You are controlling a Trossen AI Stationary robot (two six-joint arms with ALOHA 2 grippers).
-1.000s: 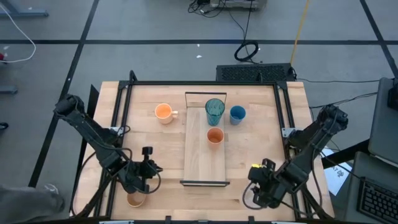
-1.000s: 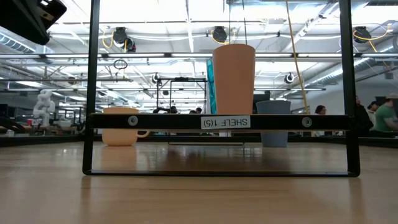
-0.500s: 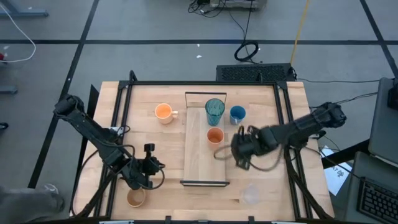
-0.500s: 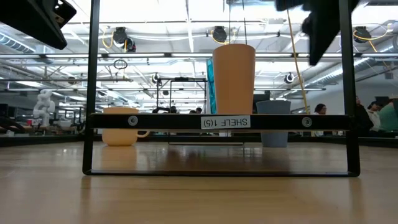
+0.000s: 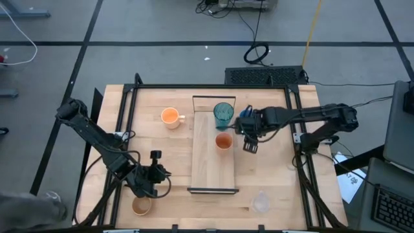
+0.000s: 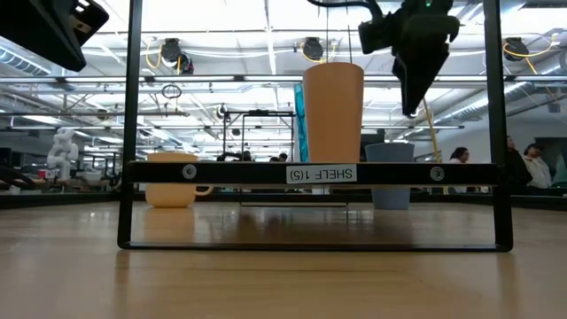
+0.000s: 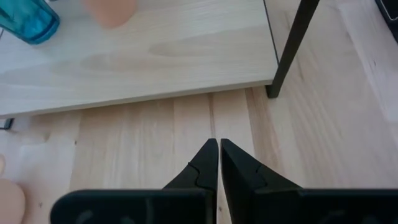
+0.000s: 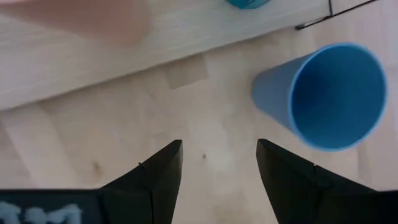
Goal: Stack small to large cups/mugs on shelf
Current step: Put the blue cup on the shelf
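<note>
The right gripper, fingers apart and empty, hangs above the table just beside the shelf, near the blue cup. The small orange cup and teal tumbler stand on the shelf. The left gripper, fingers together, waits left of the shelf.

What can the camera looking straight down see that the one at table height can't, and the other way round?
Only the high view shows the clear cup and the tan wooden mug. Only the low view shows the label on the shelf's front bar and the room behind, with people at the far right. Both show the orange mug, small orange cup, teal tumbler, blue cup, the shut left gripper and the open right gripper.
</note>
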